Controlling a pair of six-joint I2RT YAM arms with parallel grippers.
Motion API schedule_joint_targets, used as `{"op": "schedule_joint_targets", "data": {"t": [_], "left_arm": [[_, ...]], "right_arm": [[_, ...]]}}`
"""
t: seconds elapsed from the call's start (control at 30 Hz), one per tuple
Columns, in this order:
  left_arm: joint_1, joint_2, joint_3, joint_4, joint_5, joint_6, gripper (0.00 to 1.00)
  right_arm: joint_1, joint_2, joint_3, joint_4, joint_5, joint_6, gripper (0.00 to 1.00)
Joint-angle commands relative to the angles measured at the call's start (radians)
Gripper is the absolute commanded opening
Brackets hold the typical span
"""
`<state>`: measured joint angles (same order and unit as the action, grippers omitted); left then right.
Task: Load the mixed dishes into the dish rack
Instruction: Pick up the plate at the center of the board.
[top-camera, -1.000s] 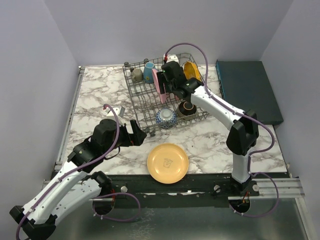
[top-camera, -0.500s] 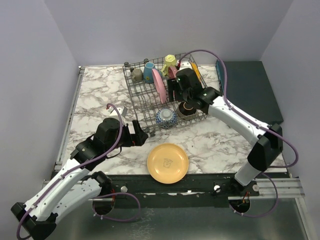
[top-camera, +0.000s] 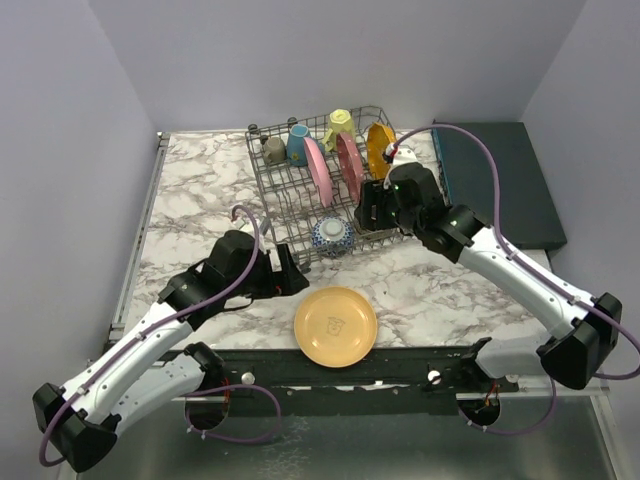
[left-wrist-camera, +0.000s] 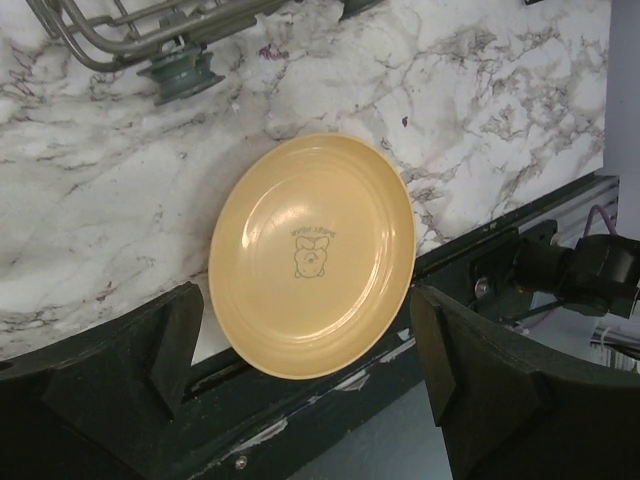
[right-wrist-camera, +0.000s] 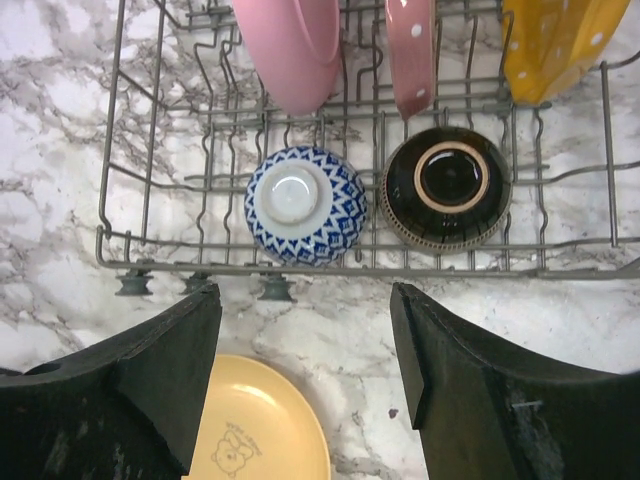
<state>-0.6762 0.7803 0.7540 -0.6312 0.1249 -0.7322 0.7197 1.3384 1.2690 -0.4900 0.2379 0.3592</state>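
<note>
The grey wire dish rack (top-camera: 262, 185) stands at the back centre. In it stand two pink plates (top-camera: 318, 172), an orange dotted plate (top-camera: 379, 148), yellow (top-camera: 340, 122), blue (top-camera: 298, 145) and grey-olive (top-camera: 274, 150) mugs, and a blue-white bowl (right-wrist-camera: 305, 206) beside a dark brown bowl (right-wrist-camera: 446, 187). A plain yellow-orange plate (top-camera: 335, 326) with a bear drawing lies flat near the front edge. My left gripper (top-camera: 285, 272) is open and empty, just left of that plate (left-wrist-camera: 312, 255). My right gripper (top-camera: 372, 212) is open and empty above the rack's front rail (right-wrist-camera: 350, 268). No red-patterned bowl shows.
A flat dark teal box (top-camera: 495, 180) lies at the back right, beside the rack. The table's dark front edge (left-wrist-camera: 330, 370) runs right under the yellow-orange plate. The rack's feet (left-wrist-camera: 180, 75) stand on the marble near my left gripper.
My right arm has drawn back from deep in the rack to its front rail, and a second pink plate now stands there. My left gripper has moved slightly right toward the yellow-orange plate.
</note>
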Motion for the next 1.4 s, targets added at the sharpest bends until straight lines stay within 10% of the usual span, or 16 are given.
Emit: {"op": "schedule_joint_targets", "data": {"t": [0.0, 0.97, 1.37], "left_arm": [[-0.006, 0.042, -0.039, -0.013, 0.074, -0.071, 0.91], [-0.150, 0.373, -0.134, 0.048, -0.071, -0.227, 0.69], [-0.165, 0.457, -0.164, 0.122, -0.047, -0.217, 0.40]], "right_arm": [[-0.001, -0.080, -0.074, -0.027, -0.053, 0.041, 0.75], [-0.001, -0.262, -0.517, -0.011, -0.308, 0.222, 0.75], [0.000, -0.249, -0.641, 0.082, -0.419, 0.282, 0.74]]}}
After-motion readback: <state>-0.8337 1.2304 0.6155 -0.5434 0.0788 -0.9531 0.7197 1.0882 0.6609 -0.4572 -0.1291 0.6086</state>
